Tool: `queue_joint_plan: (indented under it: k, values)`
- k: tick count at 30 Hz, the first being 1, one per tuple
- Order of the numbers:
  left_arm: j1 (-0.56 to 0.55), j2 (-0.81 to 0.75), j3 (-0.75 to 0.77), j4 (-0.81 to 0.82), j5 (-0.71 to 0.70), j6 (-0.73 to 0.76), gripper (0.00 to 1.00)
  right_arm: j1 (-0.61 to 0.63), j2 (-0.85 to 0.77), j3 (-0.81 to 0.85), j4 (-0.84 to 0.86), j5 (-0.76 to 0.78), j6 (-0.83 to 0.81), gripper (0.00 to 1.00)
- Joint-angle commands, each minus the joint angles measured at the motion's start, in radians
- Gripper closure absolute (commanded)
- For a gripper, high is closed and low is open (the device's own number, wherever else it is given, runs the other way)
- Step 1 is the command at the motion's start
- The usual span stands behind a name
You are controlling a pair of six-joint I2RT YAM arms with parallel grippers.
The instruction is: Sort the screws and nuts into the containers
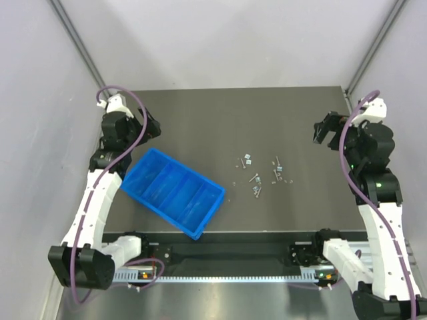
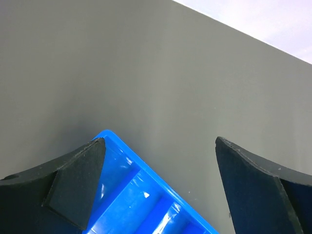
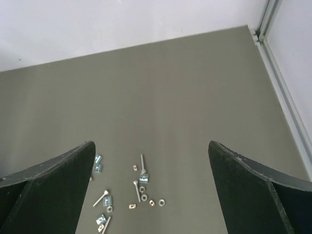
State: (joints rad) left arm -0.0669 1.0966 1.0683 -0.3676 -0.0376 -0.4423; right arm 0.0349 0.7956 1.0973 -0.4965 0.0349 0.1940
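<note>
Table point(image 1: 200, 120): dark grey, pale walls behind.
Containers point(image 1: 175, 191): blue tray, lower left of centre, askew.
Screws point(image 3: 142, 162), Nuts point(image 3: 151, 202): loose scatter right of centre, close to tray.
Left gripper point(image 2: 160, 142): upper left, over tray corner, fingers spread.
Right gripper point(image 3: 151, 144): upper right, fingers spread.

A dark grey matt table top point(image 1: 213, 123) is recorded across the middle of the overhead view. It is enclosed on three sides by plain pale panels: a back panel point(image 1: 220, 40) at upper centre, a left panel point(image 1: 30, 147) and a right panel point(image 1: 410, 60). Grey metal struts point(image 1: 75, 41) are noted at the corner joints, upper left and upper right. A black rail point(image 1: 227, 252) and a pale slotted strip point(image 1: 227, 278) are fitted along the lower edge. A brushed metal surface point(image 1: 220, 303) is seen below. Lighting is even and diffuse.
</note>
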Motion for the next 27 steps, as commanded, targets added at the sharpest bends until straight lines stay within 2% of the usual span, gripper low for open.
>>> queue_joint_plan:
  k: [1,10,12,15,16,17,20,22,23,25,27]
  values:
    - [0.004,-0.03,-0.013,0.033,0.025,0.027,0.01,-0.015,0.001,-0.008,-0.036,0.029,0.022,0.0]
    - [0.003,-0.007,-0.008,0.036,0.235,0.076,0.02,-0.013,0.013,-0.134,0.001,0.149,0.104,0.0]
    - [-0.029,0.0,-0.01,0.053,0.24,0.071,0.05,-0.013,0.043,-0.148,0.003,0.152,0.131,0.0]
    - [-0.206,0.04,0.047,0.035,0.116,0.077,0.05,-0.013,0.074,-0.166,0.006,0.149,0.151,0.0]
    - [-0.265,0.055,0.061,0.036,0.013,0.079,0.05,-0.013,0.079,-0.184,0.007,0.148,0.154,0.0]
    - [-0.371,0.093,0.071,0.041,-0.023,0.076,0.06,-0.015,0.082,-0.195,0.013,0.148,0.159,0.0]
    - [-0.502,0.22,0.107,0.078,-0.01,0.036,0.11,-0.013,0.085,-0.226,0.03,0.142,0.171,0.0]
    - [-0.563,0.3,0.162,0.059,-0.04,0.013,0.11,-0.013,0.08,-0.238,0.032,0.14,0.167,0.0]
    - [-0.629,0.383,0.188,0.043,-0.094,0.007,0.14,-0.013,0.077,-0.241,0.032,0.148,0.165,0.0]
    - [-0.692,0.51,0.28,-0.022,-0.174,-0.019,0.15,-0.015,0.064,-0.25,0.027,0.151,0.168,0.0]
    - [-0.77,0.583,0.361,-0.053,-0.271,-0.053,0.16,-0.015,0.047,-0.258,0.026,0.137,0.173,0.0]
